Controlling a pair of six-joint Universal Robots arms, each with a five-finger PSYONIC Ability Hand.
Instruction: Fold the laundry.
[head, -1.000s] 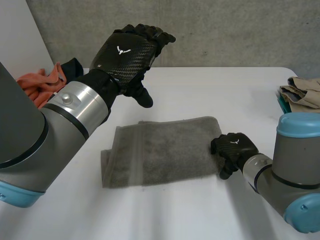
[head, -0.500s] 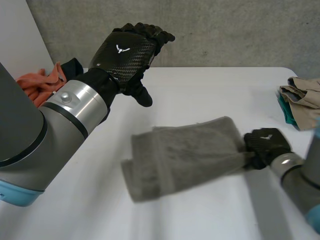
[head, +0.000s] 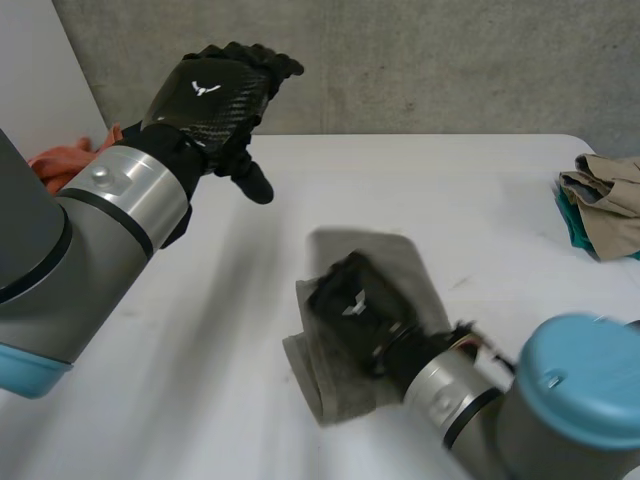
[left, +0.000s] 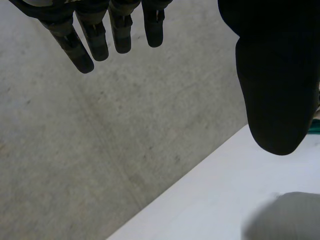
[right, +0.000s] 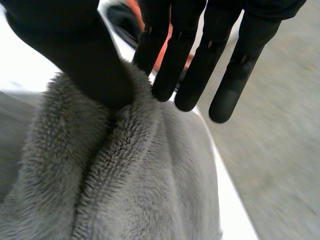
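Observation:
A grey towel lies bunched in the middle of the white table, part of it lifted and doubled over itself. My right hand reaches in over the towel and pinches a thick fold of it between thumb and straight fingers. The right wrist view shows the fluffy towel gathered under the thumb of my right hand. My left hand hovers high above the table's far left, open and empty. In the left wrist view, my left hand has relaxed fingers, and the towel lies below the thumb.
An orange cloth lies at the table's far left edge. A beige garment pile over something teal sits at the right edge. A grey concrete wall runs behind the table.
My right hand closed on the towel's right edge and carried it leftward over the towel, which slid and bunched. My left hand drifted slightly left, still raised and open.

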